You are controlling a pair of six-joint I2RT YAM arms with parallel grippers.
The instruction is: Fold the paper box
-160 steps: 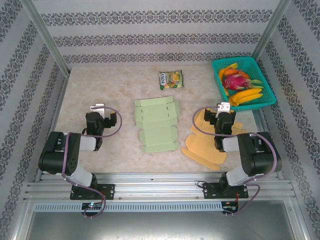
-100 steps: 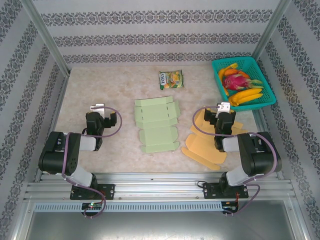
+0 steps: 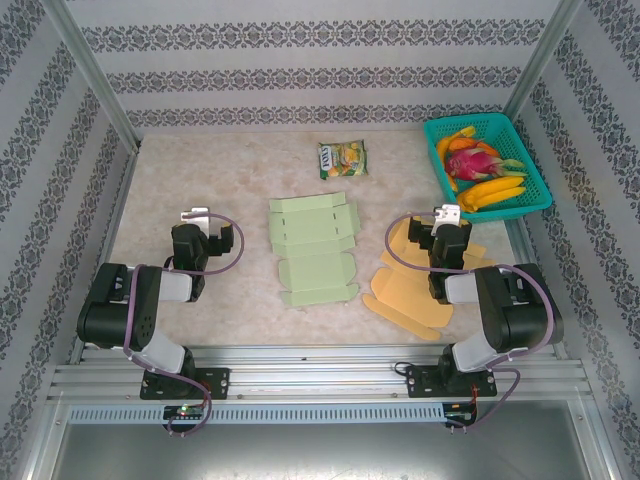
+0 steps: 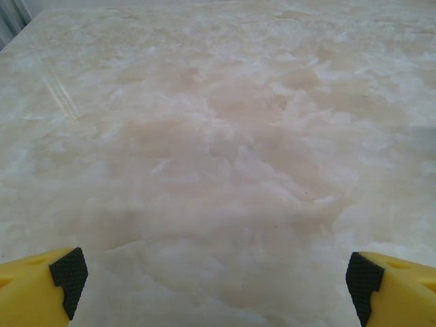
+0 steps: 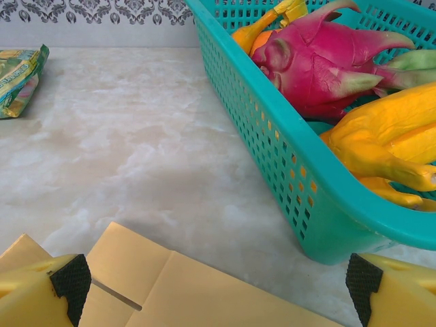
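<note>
The left claw (image 3: 205, 235) hangs low over bare surface (image 3: 180, 170), spread wide; in its wrist view the claw (image 4: 218, 289) has its black pads (image 4: 68, 276) at the two bottom corners, with nothing between them but marbled surface (image 4: 218, 136).

The box (image 3: 312, 250), a flat, unfolded green blank, lies to the right of this claw and to the left of the right claw (image 3: 447, 230), between the two and touched by neither.

The right claw (image 5: 218, 289) is spread just as wide, pinching nothing. An orange sheet (image 3: 410, 290) lies flat under it, with creased panels (image 5: 170, 286) showing between and just ahead of its pads (image 5: 71, 279).

Ahead of it and to its right stands a teal basket (image 3: 528, 160), its mesh wall (image 5: 272, 170) near the right finger. The basket holds a dragon fruit (image 5: 320, 61) and yellow fruit (image 5: 381, 129).

Ahead and to its left, well apart, lies a packet (image 3: 343, 159), its edge (image 5: 17, 78) seen from the right wrist.
</note>
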